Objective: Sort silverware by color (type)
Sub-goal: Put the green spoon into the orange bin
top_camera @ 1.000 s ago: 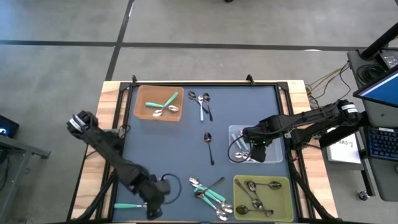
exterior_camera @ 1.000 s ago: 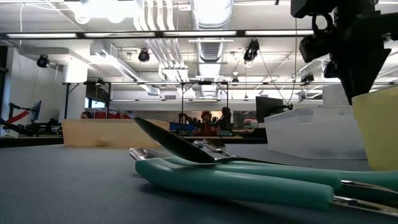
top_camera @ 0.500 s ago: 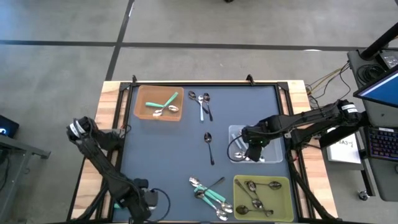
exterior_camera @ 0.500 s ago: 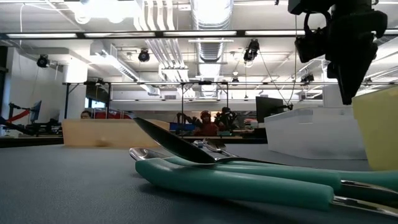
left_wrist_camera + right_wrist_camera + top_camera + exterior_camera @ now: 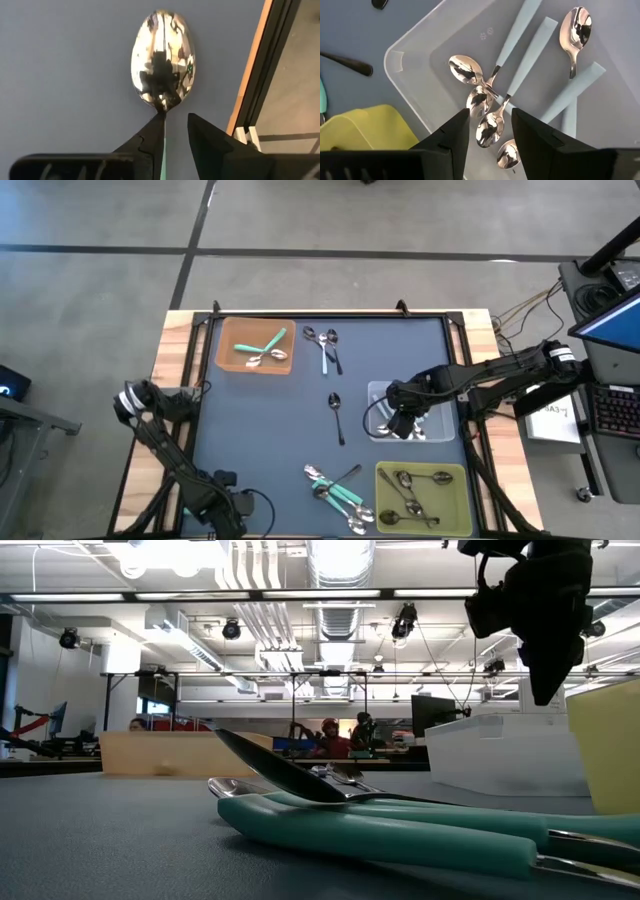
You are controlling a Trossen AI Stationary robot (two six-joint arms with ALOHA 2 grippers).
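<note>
A teal-handled spoon (image 5: 162, 60) lies flat on the blue mat near the table's near left corner, bowl up. My left gripper (image 5: 176, 120) (image 5: 215, 518) points down over it, open, a finger on each side of the teal handle (image 5: 163, 147) just behind the bowl. My right gripper (image 5: 490, 130) (image 5: 400, 425) hangs open and holds nothing above the clear tray (image 5: 440, 392), in which light-blue spoons (image 5: 520, 45) lie. In the low view it shows as the dark shape at the upper right (image 5: 545, 630). My left gripper comes from above with its fingers across the spoon's neck (image 5: 162, 116). One fingertip (image 5: 152, 131) stands right beside the neck and the other stands off to the side. Whether it touches the spoon I cannot tell. The spoon rests on the mat.
A brown tray (image 5: 228, 330) at the far left holds teal spoons. A yellow-green tray (image 5: 385, 475) at the near right holds dark metal spoons. Loose spoons lie at the far middle (image 5: 325, 345), at the centre (image 5: 337, 415) and in a pile near the front (image 5: 340, 485). The mat's wooden edge (image 5: 255, 75) runs close beside the left gripper.
My left gripper has gone toward the table's left edge and down, and now covers the teal spoon at the near left corner. My right gripper has rolled about its own line while staying over the clear tray. No spoon has moved.
</note>
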